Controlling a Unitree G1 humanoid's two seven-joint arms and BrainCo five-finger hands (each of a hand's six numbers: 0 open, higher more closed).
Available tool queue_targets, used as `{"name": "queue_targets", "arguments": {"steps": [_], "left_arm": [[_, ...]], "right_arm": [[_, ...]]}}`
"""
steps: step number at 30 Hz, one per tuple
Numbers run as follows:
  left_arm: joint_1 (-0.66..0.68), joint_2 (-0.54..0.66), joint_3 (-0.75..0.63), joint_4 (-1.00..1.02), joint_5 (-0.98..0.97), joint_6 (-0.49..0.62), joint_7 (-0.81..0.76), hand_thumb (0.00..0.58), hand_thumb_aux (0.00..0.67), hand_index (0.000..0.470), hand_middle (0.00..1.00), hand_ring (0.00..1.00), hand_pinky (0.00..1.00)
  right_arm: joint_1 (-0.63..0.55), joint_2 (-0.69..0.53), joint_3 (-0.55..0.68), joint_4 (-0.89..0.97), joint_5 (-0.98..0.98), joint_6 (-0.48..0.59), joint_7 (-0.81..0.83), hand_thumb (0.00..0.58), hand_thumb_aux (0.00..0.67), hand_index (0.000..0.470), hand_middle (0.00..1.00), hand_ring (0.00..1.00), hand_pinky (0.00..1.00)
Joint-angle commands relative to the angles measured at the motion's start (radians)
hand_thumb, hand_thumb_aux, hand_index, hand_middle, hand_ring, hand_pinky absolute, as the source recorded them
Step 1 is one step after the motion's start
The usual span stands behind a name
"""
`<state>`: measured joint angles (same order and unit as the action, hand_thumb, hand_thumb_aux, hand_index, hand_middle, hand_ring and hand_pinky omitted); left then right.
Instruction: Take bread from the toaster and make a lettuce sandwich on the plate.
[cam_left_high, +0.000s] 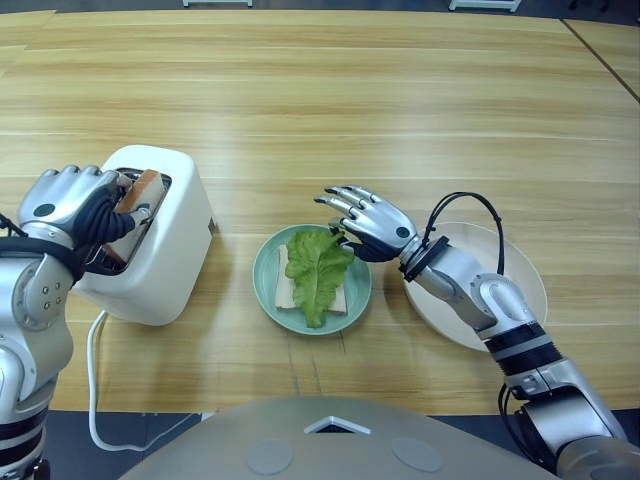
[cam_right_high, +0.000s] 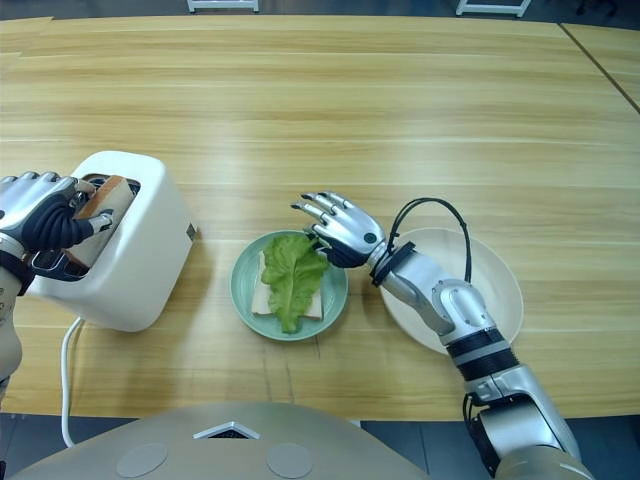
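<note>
Near the wooden table's (cam_left_high: 330, 120) front edge, the round green plate (cam_left_high: 262, 290) carries one pale bread slice (cam_left_high: 285, 292) topped with a crinkled green lettuce leaf (cam_left_high: 318, 270). The right hand (cam_left_high: 375, 222) hovers beside it with fingers spread, possibly brushing the leaf. Towards the left edge, the left hand (cam_left_high: 75, 205) clamps the second brown slice (cam_left_high: 145, 188) in the white toaster (cam_left_high: 165, 250); lifting and capping remain.

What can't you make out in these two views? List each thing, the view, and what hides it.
Toaster bread: lower part, both views, hidden by the toaster slot and left hand; grip unclear.
Plate bread: mostly under the lettuce, both views.
White dish: near-left part, both views, behind the right arm.
</note>
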<state>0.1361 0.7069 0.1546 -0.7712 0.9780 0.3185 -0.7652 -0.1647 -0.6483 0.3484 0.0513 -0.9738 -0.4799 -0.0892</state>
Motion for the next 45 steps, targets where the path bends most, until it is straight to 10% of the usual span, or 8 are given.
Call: {"name": "queue_targets", "arguments": {"steps": [1,6,7,8,9,21,33,45], "left_arm": [[-0.024,-0.014,-0.009,-0.006,0.016,0.002,-0.018,0.580,0.670,0.470,1.00,1.00,1.00],[-0.062,-0.017,0.009,-0.020,0.015,0.012,-0.029,0.580,0.670,0.470,1.00,1.00,1.00],[-0.075,-0.013,0.014,-0.022,0.014,0.014,-0.034,0.580,0.670,0.470,1.00,1.00,1.00],[-0.091,-0.009,0.024,-0.027,0.011,0.016,-0.038,0.580,0.670,0.470,1.00,1.00,1.00],[-0.108,-0.003,0.034,-0.028,0.007,0.019,-0.043,0.580,0.670,0.470,1.00,1.00,1.00],[-0.478,0.131,0.080,0.046,-0.204,-0.011,-0.100,0.580,0.670,0.470,1.00,1.00,1.00],[-0.814,-0.049,-0.373,0.455,-0.714,-0.147,-0.326,0.580,0.670,0.470,1.00,1.00,1.00],[-0.905,-0.239,-0.669,0.942,-0.763,-0.377,-0.432,0.580,0.670,0.470,1.00,1.00,1.00]], "right_arm": [[-0.036,0.005,0.038,0.026,-0.032,-0.021,-0.009,0.580,0.670,0.470,0.00,0.00,0.00],[-0.061,0.006,0.079,0.074,-0.084,-0.022,-0.041,0.580,0.670,0.470,0.00,0.00,0.00],[-0.065,0.005,0.084,0.081,-0.097,-0.017,-0.052,0.462,0.368,0.258,0.00,0.00,0.00],[-0.069,0.004,0.086,0.085,-0.108,-0.011,-0.061,0.049,0.029,0.020,0.00,0.00,0.00],[-0.074,0.002,0.088,0.090,-0.120,-0.004,-0.069,0.000,0.000,0.000,0.00,0.00,0.00],[-0.052,-0.099,-0.059,-0.027,-0.167,0.156,-0.191,0.000,0.000,0.000,0.00,0.00,0.00],[0.362,-0.176,-0.421,-0.511,0.036,-0.117,-0.382,0.000,0.000,0.000,0.00,0.00,0.00],[0.555,-0.080,-0.249,-0.619,0.071,-0.248,-0.123,0.000,0.000,0.000,0.00,0.00,0.00]]}}
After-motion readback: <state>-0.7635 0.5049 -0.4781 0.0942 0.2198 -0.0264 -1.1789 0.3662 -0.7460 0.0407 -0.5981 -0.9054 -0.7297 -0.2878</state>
